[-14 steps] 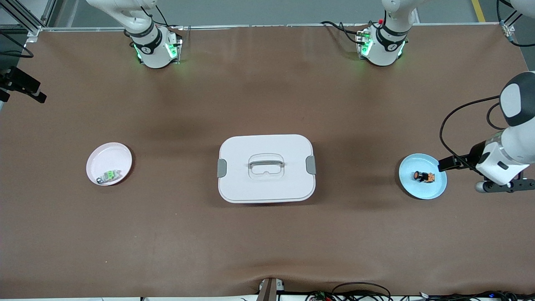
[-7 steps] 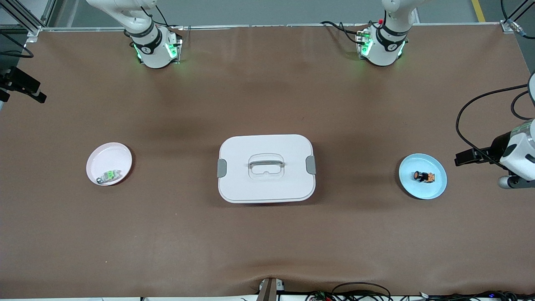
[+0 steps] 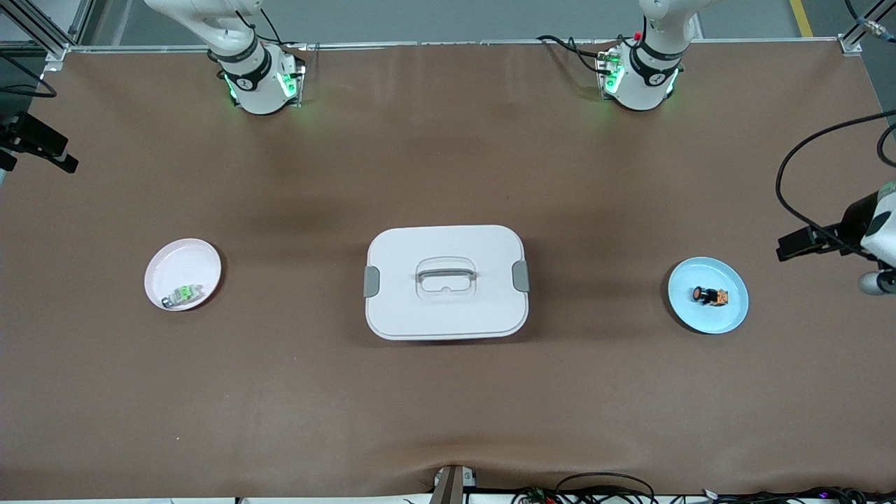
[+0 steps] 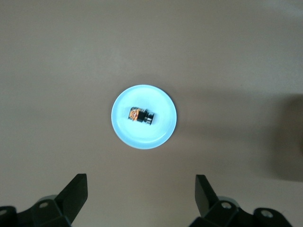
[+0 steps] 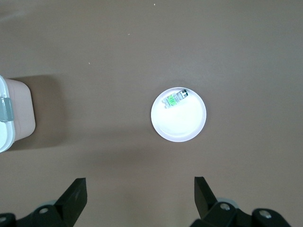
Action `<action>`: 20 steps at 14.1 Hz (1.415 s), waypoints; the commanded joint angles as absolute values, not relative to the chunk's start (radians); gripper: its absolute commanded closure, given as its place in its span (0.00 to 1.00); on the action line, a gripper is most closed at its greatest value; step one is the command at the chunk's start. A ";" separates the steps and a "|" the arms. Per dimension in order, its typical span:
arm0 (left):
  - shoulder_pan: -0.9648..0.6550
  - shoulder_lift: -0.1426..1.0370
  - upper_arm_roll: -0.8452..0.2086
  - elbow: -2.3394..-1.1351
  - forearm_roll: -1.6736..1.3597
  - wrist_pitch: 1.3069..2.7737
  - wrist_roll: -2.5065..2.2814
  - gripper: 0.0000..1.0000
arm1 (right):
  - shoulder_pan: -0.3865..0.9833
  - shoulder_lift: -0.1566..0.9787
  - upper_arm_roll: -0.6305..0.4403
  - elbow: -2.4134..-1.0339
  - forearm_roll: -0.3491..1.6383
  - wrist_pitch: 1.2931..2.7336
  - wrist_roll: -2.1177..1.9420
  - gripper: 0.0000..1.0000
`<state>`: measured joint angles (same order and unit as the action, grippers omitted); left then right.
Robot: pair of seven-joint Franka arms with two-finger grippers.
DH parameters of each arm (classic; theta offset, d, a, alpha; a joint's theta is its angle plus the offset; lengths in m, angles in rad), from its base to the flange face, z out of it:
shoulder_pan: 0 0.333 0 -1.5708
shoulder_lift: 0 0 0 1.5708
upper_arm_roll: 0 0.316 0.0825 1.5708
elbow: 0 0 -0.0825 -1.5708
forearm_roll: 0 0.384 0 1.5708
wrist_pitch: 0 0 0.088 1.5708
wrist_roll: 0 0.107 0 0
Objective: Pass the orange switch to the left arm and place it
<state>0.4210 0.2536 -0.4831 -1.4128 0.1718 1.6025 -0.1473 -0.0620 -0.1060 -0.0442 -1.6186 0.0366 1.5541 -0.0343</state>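
The orange switch (image 3: 710, 296) lies on its side on a small blue plate (image 3: 728, 315) toward the left arm's end of the table. It also shows in the left wrist view (image 4: 141, 115). My left gripper (image 4: 140, 182) is open and empty, high over the table beside that plate. In the front view only the left arm's wrist (image 3: 878, 224) shows at the picture's edge. My right gripper (image 5: 140, 182) is open and empty, high over the table near a pink plate (image 5: 180, 130). The white box (image 3: 446, 281) stands shut at the table's middle.
The pink plate (image 3: 168, 269) toward the right arm's end holds a small switch with a green top (image 3: 183, 294), also in the right wrist view (image 5: 174, 99). One end of the box (image 5: 12, 113) shows in the right wrist view. Cables hang by the left wrist.
The left arm has drawn away from the blue plate toward its end of the table, nearly out of the front view. The switch, plates and box have not moved.
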 commanded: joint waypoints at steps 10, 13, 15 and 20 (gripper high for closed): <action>0.431 0.052 -0.418 -1.482 0.043 1.493 -0.106 0.00 | -0.083 -0.095 -0.026 -1.600 0.025 1.542 -0.038 0.00; 0.237 -0.003 -0.188 -1.537 0.014 1.489 -0.039 0.00 | -0.081 -0.095 -0.026 -1.600 0.025 1.542 -0.038 0.00; 0.108 -0.020 -0.050 -1.554 -0.009 1.489 0.003 0.00 | -0.083 -0.095 -0.026 -1.600 0.025 1.543 -0.038 0.00; -0.024 -0.012 0.011 -1.554 -0.011 1.494 0.003 0.00 | -0.084 -0.095 -0.026 -1.600 0.025 1.543 -0.038 0.00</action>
<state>0.0002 0.0025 0.0019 -1.5301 0.0018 1.4872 -0.0065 -0.0621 -0.1016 -0.0433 -1.6184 0.0366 1.5541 -0.0343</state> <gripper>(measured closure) 0.000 0.000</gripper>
